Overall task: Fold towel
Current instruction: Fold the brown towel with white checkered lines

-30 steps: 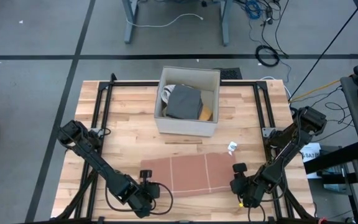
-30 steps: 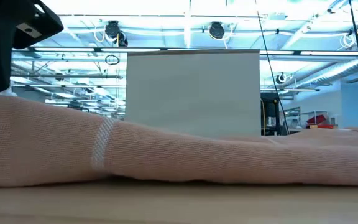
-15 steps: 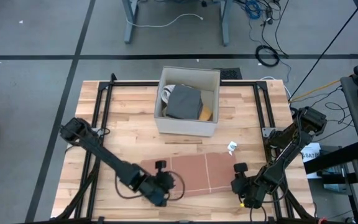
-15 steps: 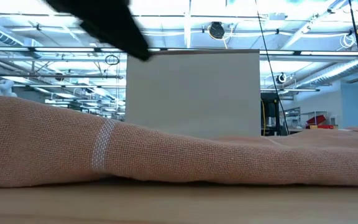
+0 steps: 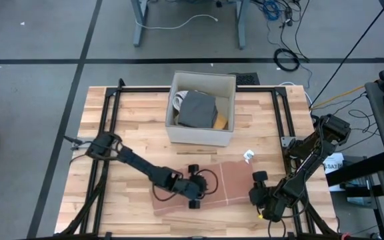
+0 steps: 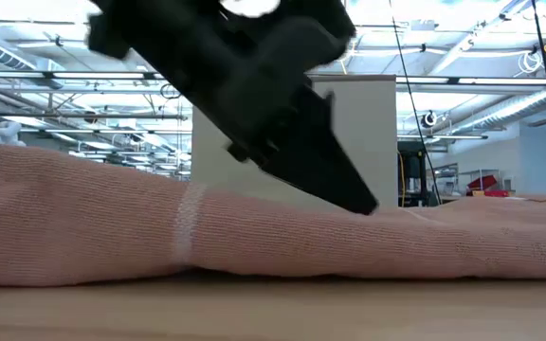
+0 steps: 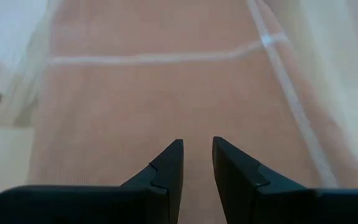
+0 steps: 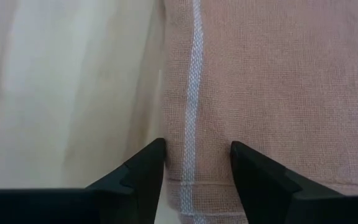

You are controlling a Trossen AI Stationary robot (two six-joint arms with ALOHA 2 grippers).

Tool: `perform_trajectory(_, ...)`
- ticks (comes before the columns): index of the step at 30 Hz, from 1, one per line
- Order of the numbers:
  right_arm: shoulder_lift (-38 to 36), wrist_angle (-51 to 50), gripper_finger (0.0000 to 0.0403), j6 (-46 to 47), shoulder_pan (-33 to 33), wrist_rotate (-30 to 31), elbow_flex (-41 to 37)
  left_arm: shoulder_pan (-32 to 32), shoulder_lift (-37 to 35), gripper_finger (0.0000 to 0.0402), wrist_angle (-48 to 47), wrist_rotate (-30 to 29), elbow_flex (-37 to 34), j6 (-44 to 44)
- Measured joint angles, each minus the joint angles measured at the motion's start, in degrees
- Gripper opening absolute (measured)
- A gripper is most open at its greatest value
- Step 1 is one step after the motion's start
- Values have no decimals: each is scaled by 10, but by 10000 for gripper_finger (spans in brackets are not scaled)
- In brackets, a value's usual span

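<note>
Fingers of the left gripper point(image 7: 196, 163) stood a narrow gap apart with nothing between them, poised low over the middle of the towel point(image 5: 235, 183); those of the right gripper point(image 8: 196, 167) were spread wider, straddling the white stripe near the towel's right edge without pinching it. The towel, pinkish-brown, lay at the table's point(image 5: 139, 120) front in a flat, even strip. The left gripper point(image 5: 193, 189) sat over the towel's middle, the right gripper point(image 5: 257, 195) just beside the right edge. A cardboard box point(image 5: 202, 110) of other cloths stood well behind. Next, I judged, one gripper would need to come down and pinch a free edge cleanly, taking one layer only, before carrying it across.
</note>
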Motion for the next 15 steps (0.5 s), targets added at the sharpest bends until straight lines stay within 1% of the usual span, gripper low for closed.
perform_trajectory(4, 9, -15, 171, 0, 0, 1, 0, 18, 23, 92, 66, 0, 0, 18)
perform_trajectory(9, 39, -25, 171, 16, 1, 13, 2, 31, 28, 92, 116, 4, 0, 32)
perform_trajectory(12, 50, -26, 165, 27, 1, 22, 3, 40, 28, 92, 128, 31, 0, 37)
perform_trajectory(15, 50, -22, 144, 34, 1, 31, 2, 50, 35, 92, 140, 56, 1, 34)
